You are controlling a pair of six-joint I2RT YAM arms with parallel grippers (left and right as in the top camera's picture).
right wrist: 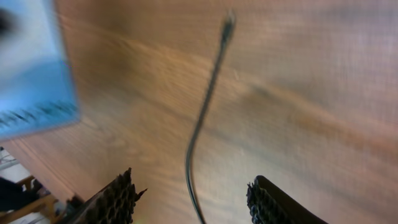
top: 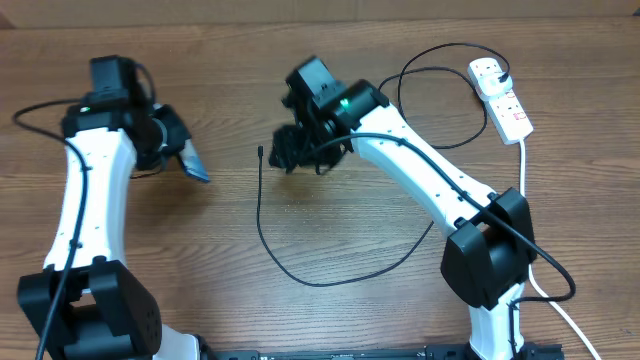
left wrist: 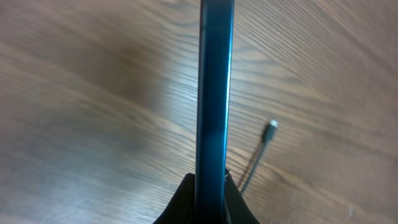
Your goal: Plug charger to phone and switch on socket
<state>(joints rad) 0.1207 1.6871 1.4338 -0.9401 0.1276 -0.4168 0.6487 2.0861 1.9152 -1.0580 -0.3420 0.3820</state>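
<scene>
Charger cable (top: 259, 200) lies loose on the table (top: 350, 320), its connector tip (right wrist: 229, 22) near the phone (top: 195, 165), which the left gripper (left wrist: 211, 190) pinches by one end, both well apart from the socket (top: 500, 100) at the far right. The right gripper (right wrist: 191, 180) hangs over the cable with jaws spread either side, touching nothing. You would do well to close just behind the tip, so the short end stays stiff, then set it square with the phone before pushing in.

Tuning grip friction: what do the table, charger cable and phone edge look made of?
Table: wood or wood-look laminate, matte, visible grain.
Charger cable: thin black sheath, likely rubbery plastic; lies in loose curves.
Phone edge: dark, glossy, glass or polished metal, can't tell; bright streak runs along it.
</scene>
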